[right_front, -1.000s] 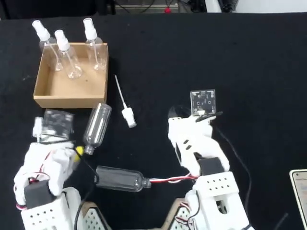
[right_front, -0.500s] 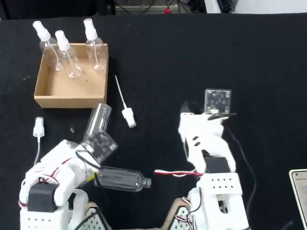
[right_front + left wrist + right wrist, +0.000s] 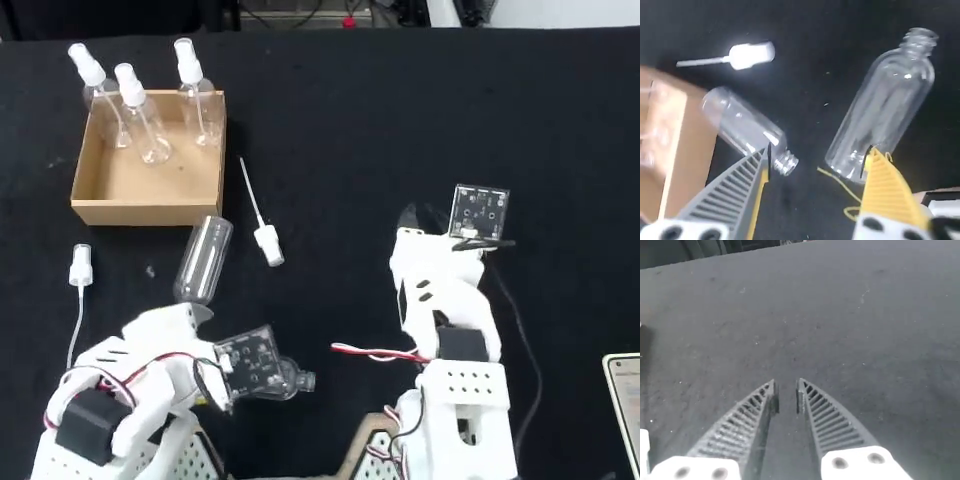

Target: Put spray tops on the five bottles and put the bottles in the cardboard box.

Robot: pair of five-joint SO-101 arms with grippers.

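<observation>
Three bottles with spray tops (image 3: pixel 140 110) stand at the far side of the cardboard box (image 3: pixel 148 190). An uncapped clear bottle (image 3: pixel 203 260) lies below the box, also in the left wrist view (image 3: pixel 745 132). A second uncapped bottle (image 3: pixel 285 377) (image 3: pixel 885 110) lies near the front edge, partly under my left arm (image 3: pixel 150 370). My left gripper (image 3: pixel 817 157) is open, hovering just short of both bottles with nothing in it. Loose spray tops lie at centre (image 3: pixel 267 242) (image 3: pixel 747 54) and at left (image 3: pixel 80 266). My right gripper (image 3: pixel 786 389) (image 3: pixel 412 218) is slightly open and empty over bare cloth.
Black cloth covers the table. A red and white cable (image 3: pixel 370 353) runs by the right arm's base. A white object (image 3: pixel 625 390) sits at the right edge. The box corner (image 3: pixel 665 145) is close to the left gripper.
My left arm has swung from beside the left spray top to the right, over the bottle nearest the front. The right arm has shifted to the right.
</observation>
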